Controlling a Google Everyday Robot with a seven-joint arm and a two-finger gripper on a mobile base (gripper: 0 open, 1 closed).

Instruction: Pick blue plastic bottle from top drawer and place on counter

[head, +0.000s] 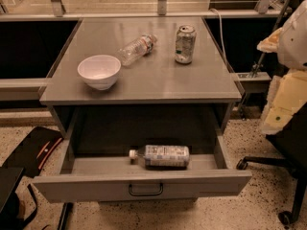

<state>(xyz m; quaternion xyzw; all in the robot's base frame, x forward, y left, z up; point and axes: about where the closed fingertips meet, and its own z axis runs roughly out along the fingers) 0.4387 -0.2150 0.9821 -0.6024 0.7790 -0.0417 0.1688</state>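
Floor, far left: dark bag with orange trim [33,150], clear of the work. On the grey cabinet's tabletop [158,83], from the left: white bowl [99,71] upright near the front-left corner; clear bottle with red-and-white label [137,49] lying on its side towards the back; drinks can [185,43] upright at back right. Front-centre and front-right of the tabletop look bare, a likely set-down spot. Below, the top drawer [86,188] stands pulled well out, its loop handle [145,189] at mid-front. The blue plastic bottle [160,156] lies on its side on the drawer floor, near the front panel and roughly centred, white cap pointing left, dark contents showing. Handling, by judgement: small and light, thin walls that may give under a hard squeeze, smooth label likely slippery, and being round and on its side it may roll if nudged. Best hold looks to be across the middle of the body, coming down from above, with the front panel close enough to crowd the approach. Far right: the gripper [280,107] hangs at the frame edge, beside the cabinet and well apart from the bottle; cannot tell whether its jaws are apart or together. Chair base [268,163] on the floor beneath.
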